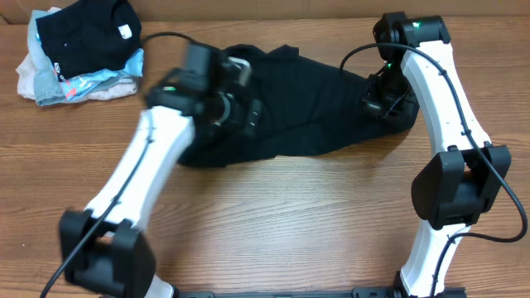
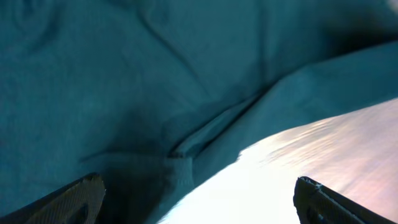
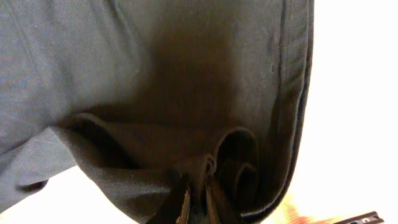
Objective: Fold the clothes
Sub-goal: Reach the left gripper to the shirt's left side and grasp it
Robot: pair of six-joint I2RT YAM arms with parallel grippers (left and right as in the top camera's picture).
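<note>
From overhead, you have the black T-shirt lying rumpled across the far middle of the table, its long axis running left to right between your two arms. The left gripper hangs over the shirt's left part and the right gripper sits at its right end, so each arm is nearer its own end of the cloth. A pile of other garments, light-blue and pale with a dark one on top, lies well apart at the far left corner. In the left wrist view, your fingers stand wide apart with nothing between them. The shirt fills the space ahead and to the left, a folded edge runs diagonally just in front of the opening, and bare table shows on the right. That edge is probably what this arm has to reach, and it lies ahead and slightly left of the open jaws. In the right wrist view, your jaws are pressed almost together on a small bunched pinch of the shirt, with the fabric rising away from it and a stitched hem running up the right side. So the right end is gripped and the left end is free, and I judge the fold depends on the left arm closing on its edge.
</note>
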